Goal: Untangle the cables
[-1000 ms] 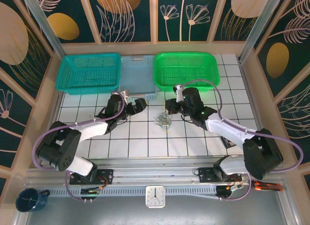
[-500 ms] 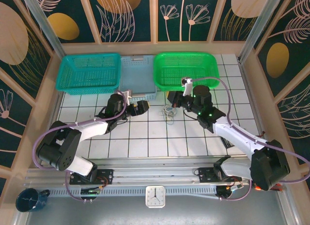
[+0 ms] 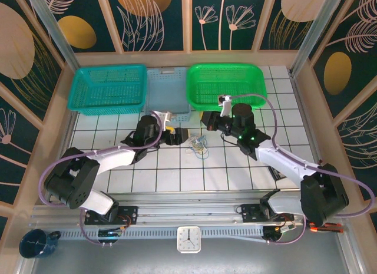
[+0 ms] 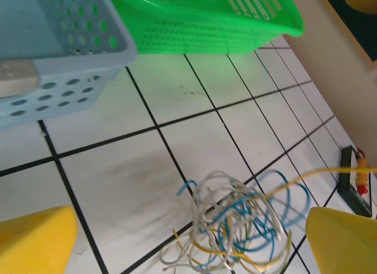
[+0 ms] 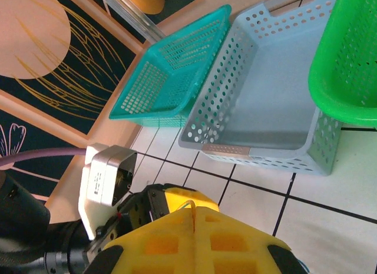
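At the near edge of the top view a small white clock (image 3: 188, 238) sits at 6 o'clock and a dark blue mug (image 3: 35, 243) at 8 o'clock, with both arm bases just beyond them. Further in, on the white tiled counter (image 3: 171, 177), the cables (image 3: 197, 145) lie as one loose tangle of blue, yellowish and whitish strands near the middle. The left pincer (image 3: 175, 135) is at the tangle's 9 o'clock, low over the counter and just beside it. Its wrist view shows its yellow fingers (image 4: 35, 241) spread wide, with the tangle lying between them. The right pincer (image 3: 207, 122) is at the tangle's 1 o'clock and closed, its yellow pads (image 5: 177, 244) pressed together on a thin yellowish strand that loops out of the seam. In the left wrist view that strand runs taut from the tangle toward 2 o'clock. Farthest back, along the counter's far edge, stand three baskets: a teal basket (image 3: 109, 88) at 11 o'clock, a pale blue basket (image 3: 168, 97) at 12 o'clock close between the other two, and a green basket (image 3: 227, 85) at 1 o'clock.
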{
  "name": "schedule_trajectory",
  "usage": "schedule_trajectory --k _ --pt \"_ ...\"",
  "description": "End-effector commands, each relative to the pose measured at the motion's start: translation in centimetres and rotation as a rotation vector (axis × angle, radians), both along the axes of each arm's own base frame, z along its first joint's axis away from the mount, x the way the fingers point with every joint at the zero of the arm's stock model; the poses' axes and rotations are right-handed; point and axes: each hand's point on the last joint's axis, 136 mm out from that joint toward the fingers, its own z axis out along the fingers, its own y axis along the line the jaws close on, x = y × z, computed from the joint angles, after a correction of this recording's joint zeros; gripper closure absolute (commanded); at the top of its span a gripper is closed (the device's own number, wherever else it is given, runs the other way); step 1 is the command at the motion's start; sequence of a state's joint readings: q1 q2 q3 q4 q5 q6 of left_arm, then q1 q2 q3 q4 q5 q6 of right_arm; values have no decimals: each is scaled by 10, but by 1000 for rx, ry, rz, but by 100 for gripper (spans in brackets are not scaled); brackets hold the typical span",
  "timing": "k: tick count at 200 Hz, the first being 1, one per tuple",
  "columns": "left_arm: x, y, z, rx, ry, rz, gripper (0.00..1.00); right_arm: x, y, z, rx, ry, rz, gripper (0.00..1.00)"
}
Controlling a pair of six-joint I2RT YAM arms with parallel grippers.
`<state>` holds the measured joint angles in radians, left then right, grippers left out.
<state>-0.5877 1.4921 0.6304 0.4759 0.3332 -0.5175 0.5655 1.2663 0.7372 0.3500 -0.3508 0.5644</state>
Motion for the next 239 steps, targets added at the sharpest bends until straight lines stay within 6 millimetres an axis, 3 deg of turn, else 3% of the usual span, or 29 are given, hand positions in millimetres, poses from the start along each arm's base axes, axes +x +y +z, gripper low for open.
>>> schedule_trajectory --k 1,90,158,207,239 --pt "3 -11 27 -12 -135 -48 1 -3 12 11 42 -21 36 100" --pt "1 -44 29 0 -214 -168 1 -13 39 11 57 -5 84 100" --pt "0 -48 5 -2 -178 -177 4 -20 45 48 125 -58 106 100" --pt "-4 -46 -8 10 -154 -178 5 -22 41 63 147 -83 97 100" --pt "-6 -45 -21 28 -127 -185 14 -26 42 77 186 -98 112 100"
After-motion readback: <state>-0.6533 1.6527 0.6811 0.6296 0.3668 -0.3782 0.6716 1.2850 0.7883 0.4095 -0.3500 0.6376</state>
